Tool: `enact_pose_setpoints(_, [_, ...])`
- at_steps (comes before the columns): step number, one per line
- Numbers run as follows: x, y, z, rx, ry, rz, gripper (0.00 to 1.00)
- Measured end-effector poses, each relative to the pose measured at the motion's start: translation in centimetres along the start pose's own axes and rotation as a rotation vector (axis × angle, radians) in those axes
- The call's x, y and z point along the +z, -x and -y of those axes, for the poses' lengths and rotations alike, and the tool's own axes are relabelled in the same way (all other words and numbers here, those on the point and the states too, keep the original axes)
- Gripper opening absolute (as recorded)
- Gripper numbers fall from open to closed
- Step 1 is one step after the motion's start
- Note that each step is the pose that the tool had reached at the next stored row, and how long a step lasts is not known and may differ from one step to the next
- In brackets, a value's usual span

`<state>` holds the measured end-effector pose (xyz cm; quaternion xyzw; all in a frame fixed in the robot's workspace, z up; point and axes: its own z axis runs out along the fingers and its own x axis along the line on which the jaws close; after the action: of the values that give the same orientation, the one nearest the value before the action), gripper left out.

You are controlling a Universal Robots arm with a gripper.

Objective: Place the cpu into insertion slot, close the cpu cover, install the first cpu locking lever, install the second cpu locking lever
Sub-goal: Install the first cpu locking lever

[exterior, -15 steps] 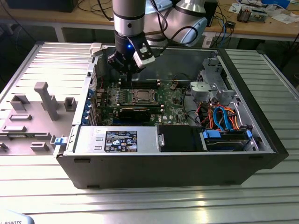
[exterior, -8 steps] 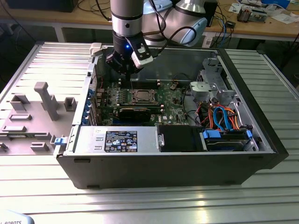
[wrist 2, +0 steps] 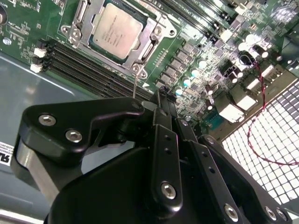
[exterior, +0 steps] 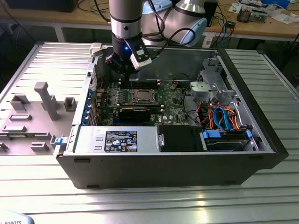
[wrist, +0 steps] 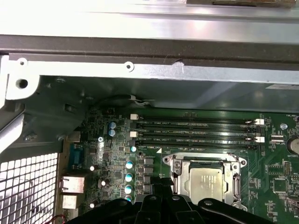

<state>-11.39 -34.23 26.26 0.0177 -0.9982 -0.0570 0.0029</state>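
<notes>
- Chip: dull silver-grey metal top, smooth and matt.
- Cover frame: bare silver metal, shiny along its edges.
- Circuit board: green, smooth, faintly glossy.
- Gripper: black, smooth, semi-gloss, with bright metal screw heads.
- Computer case: matt dark outer wall; pale grey sheet metal inside.
- Table: ribbed bare metal with a soft sheen.
- Fixture blocks: matt grey plastic.

- Ribbed silver metal desk spreads beneath the jaws, glare along its near edge.
- Wooden workbench stands beyond the jaws, strewn with cables.
</notes>
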Motion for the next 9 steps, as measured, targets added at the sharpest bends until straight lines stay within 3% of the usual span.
enact_pose_setpoints(9, [0.13,0.00,-0.01,0.000,0.0001,0.0000,0.11])
